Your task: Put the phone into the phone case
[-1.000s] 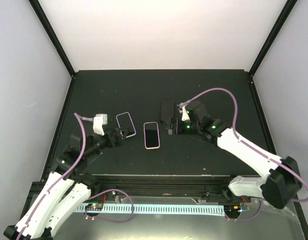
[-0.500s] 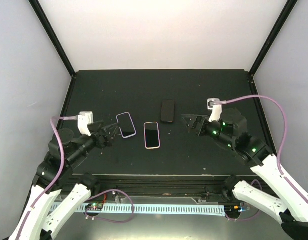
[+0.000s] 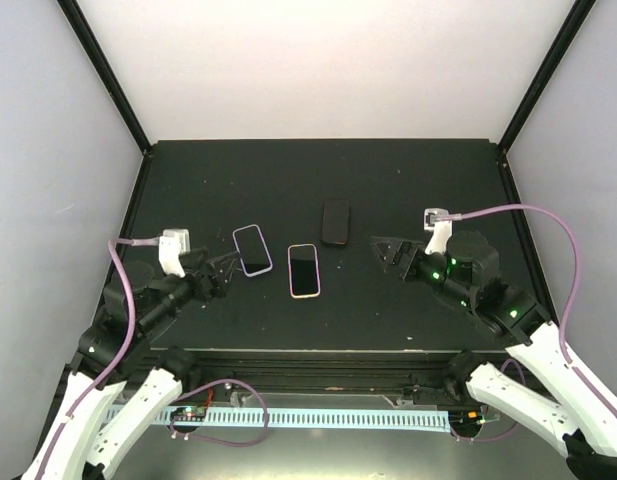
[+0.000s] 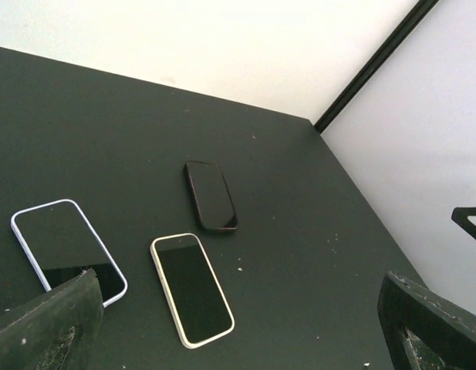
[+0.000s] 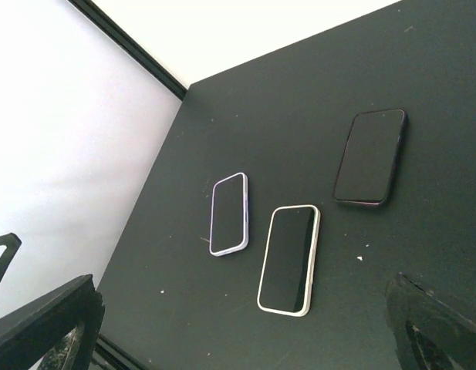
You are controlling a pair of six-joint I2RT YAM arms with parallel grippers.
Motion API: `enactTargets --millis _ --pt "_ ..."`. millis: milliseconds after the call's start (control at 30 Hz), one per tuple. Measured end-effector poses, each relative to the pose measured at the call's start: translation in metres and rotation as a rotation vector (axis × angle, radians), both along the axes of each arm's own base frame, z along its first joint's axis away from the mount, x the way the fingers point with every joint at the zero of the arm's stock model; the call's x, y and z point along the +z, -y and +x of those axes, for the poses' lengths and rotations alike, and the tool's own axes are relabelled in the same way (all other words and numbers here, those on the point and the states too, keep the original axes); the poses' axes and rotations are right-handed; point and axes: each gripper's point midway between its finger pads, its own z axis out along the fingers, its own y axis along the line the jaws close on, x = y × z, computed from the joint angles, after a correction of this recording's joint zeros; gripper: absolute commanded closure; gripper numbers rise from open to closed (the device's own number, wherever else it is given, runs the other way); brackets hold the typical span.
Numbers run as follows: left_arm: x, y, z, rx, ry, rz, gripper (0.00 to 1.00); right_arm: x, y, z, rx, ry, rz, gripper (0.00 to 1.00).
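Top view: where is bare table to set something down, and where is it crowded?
Free: the far table strip behind the dark phone; its right side past the right hand. Crowded: mid-table, with lilac-rimmed phone, cream-rimmed phone, left hand.

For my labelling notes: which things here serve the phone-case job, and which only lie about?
Job: lavender-rimmed phone, middle phone, dark phone; which is bare or cased, I cannot tell.
Lying about: pale blue strip below the table's near edge.

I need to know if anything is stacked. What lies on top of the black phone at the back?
Nothing: the black phone shows its whole dark face bare, flat on the table, apart from the lilac-rimmed phone and the white-rimmed phone. Its underside is hidden.
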Motion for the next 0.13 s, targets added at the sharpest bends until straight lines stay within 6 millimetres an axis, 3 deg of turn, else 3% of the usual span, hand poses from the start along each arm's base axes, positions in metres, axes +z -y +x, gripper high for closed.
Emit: enactTargets --millis 133 --pt "-0.0034 -0.0001 0.0002 0.001 -0.01 0.004 0.01 -0.0042 -0.0001 -0.0001 -0.005 -0.017 0.006 0.0"
